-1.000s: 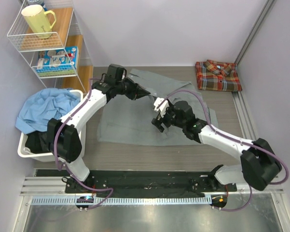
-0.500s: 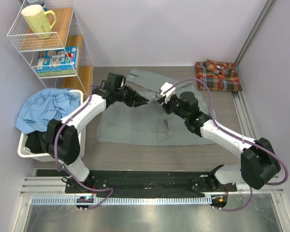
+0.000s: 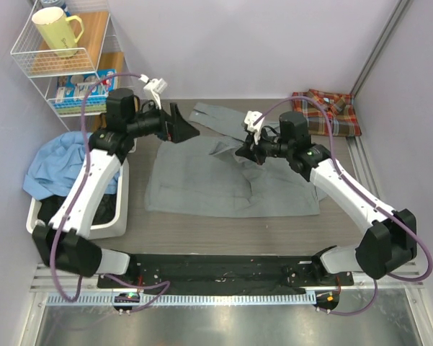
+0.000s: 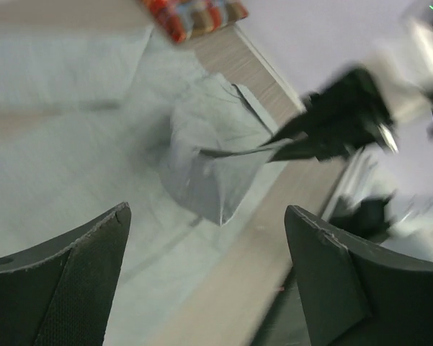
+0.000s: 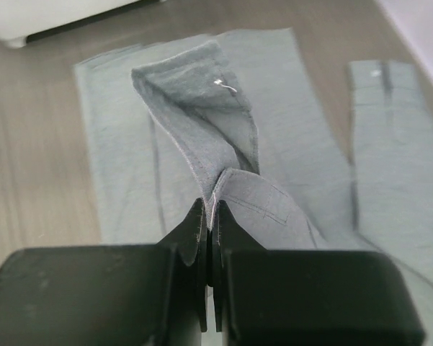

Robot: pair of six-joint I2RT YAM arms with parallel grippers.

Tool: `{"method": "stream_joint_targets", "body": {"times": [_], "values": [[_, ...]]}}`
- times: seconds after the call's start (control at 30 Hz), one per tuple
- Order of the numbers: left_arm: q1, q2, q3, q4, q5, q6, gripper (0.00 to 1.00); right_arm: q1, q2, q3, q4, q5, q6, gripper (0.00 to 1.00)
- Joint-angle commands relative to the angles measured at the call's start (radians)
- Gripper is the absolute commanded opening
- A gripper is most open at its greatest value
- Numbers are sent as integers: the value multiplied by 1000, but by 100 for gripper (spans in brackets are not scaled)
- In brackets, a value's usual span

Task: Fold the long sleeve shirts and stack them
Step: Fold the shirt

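The grey long sleeve shirt [image 3: 223, 184] lies spread across the middle of the table, one sleeve [image 3: 220, 117] stretched toward the back. My right gripper [image 3: 243, 152] is shut on a pinched fold of that shirt [image 5: 202, 94] and holds it lifted above the rest; the wrist view shows the cloth clamped at the right gripper's tips [image 5: 211, 210]. My left gripper [image 3: 187, 131] hangs open off the shirt's back left corner, holding nothing; the left gripper [image 4: 209, 288] looks across at the raised fold [image 4: 216, 173]. The plaid shirt [image 3: 324, 112] lies folded at the back right.
A white basket [image 3: 36, 220] with blue cloth [image 3: 68, 162] stands at the left edge. Behind it a wire shelf [image 3: 65, 65] carries a yellow mug [image 3: 56, 30] and a box. The right wall's rail [image 3: 364, 173] runs beside the plaid shirt.
My left gripper let go of the grey shirt, opened and drew back to the left. My right gripper shut on the shirt's cloth and carried it almost straight up.
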Motion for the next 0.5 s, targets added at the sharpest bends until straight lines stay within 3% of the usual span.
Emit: {"method": "stream_joint_targets", "body": {"times": [0.0,0.1,0.13,0.23,0.37,0.47], "values": [[-22,-131,-29,-1,166,653,89,1,35,71,-149,-119,-28,1],[-39,-119,13,-28,240,717,93,1,69,122,-215,-132,-20,1],[-45,-113,17,-38,254,706,99,-1,74,140,-237,-127,-18,1],[-62,-73,75,-128,283,697,100,-2,80,153,-251,-119,-20,1],[-176,-4,169,-319,34,767,100,-4,81,162,-251,-96,4,1],[-219,0,137,-315,-80,755,100,-4,86,166,-249,-75,20,1]]}}
